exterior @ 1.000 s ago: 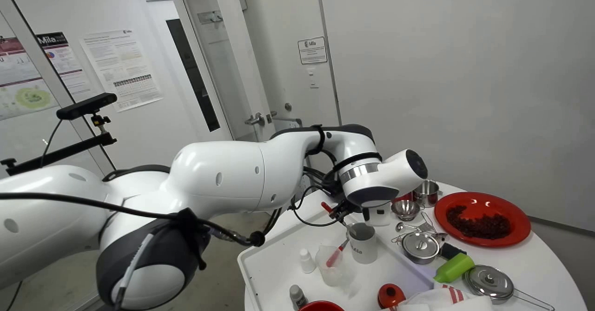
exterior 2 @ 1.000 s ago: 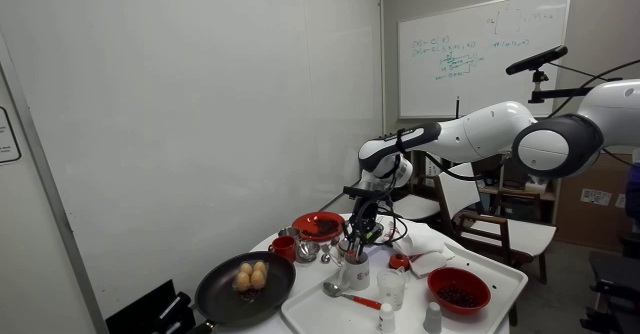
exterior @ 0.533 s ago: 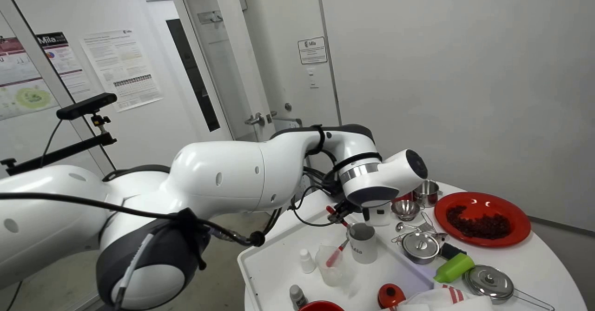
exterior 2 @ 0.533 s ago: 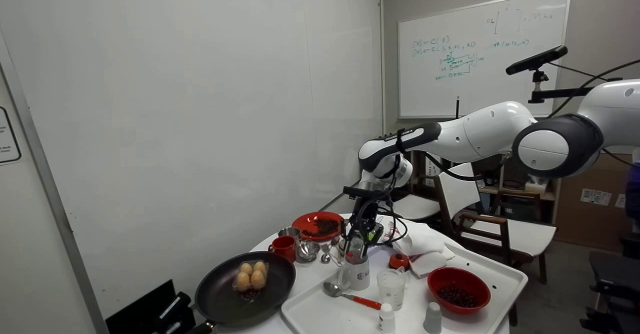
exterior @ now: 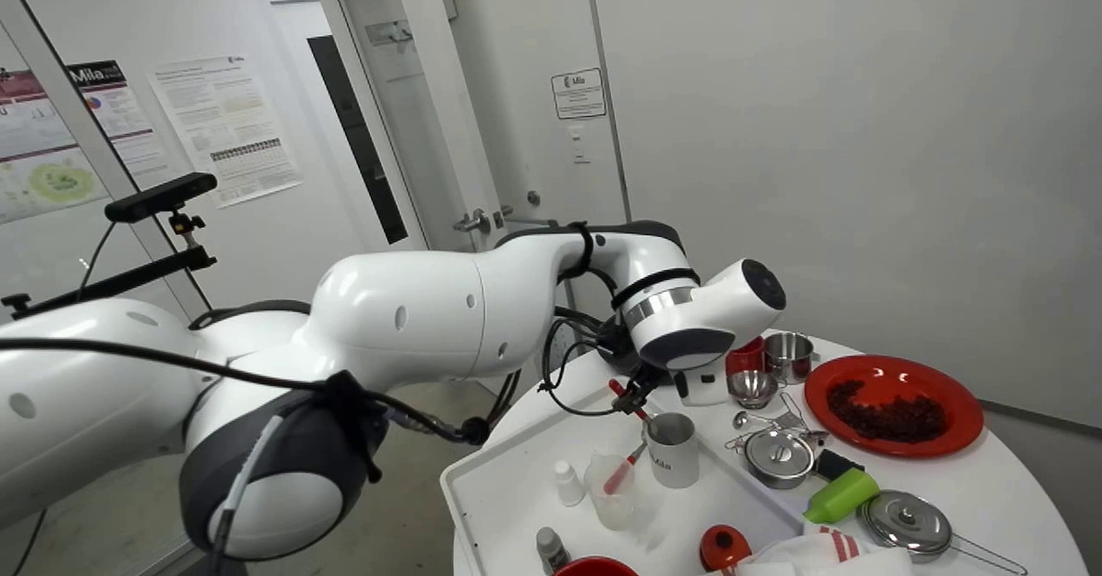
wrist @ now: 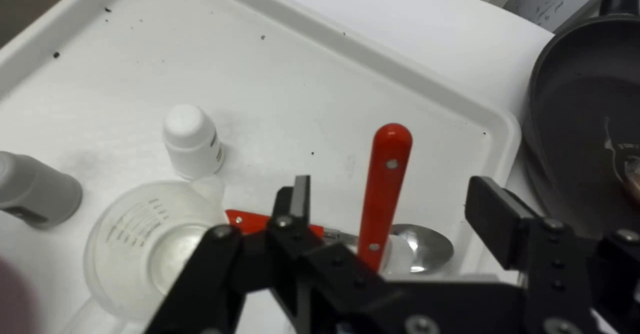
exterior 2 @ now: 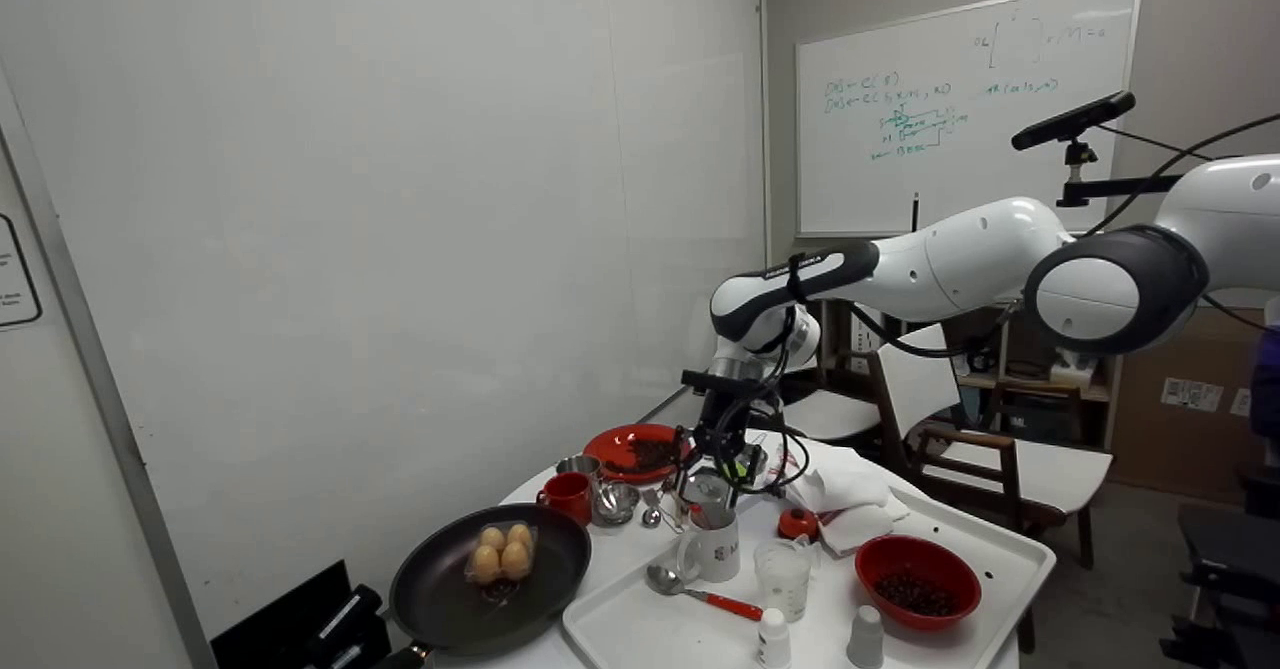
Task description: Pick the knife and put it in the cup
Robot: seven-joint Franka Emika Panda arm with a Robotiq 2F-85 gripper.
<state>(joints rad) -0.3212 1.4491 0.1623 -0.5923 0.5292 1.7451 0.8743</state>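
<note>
A pale wall [exterior 2: 350, 249] backs the white table [exterior: 1007, 490]; on it lies a tray [exterior: 508, 473], and the cup [exterior: 675, 460] stands upright on that. The knife [wrist: 382, 199] is in the cup, red handle sticking out above the rim. The gripper [wrist: 392, 196] has its jaws spread to either side of the handle, the tips clear of it in the wrist view; nothing is gripped.

Risks, as judged. (1) Snag: the jaws straddle the handle, so a sideways or twisting retreat before they clear the butt could drag the knife out. (2) Slip: the handle overhangs the rim; if the blade sits shallow, the knife may tip out by its own weight. Depth is hidden, so seating is unconfirmed. (3) Knock: a low jaw could catch the rim and shove the cup towards the jug [exterior 2: 782, 579] or the spoon [exterior 2: 715, 599], both near it.

Orientation. In an exterior view the knife [exterior: 617, 387] has its long axis slanting from the butt, upper left, down and right to the cup's mouth. In the wrist view it runs nearly upright, butt towards the top and slightly right, lower end hidden behind the gripper. The blade presumably points down inside the cup.
</note>
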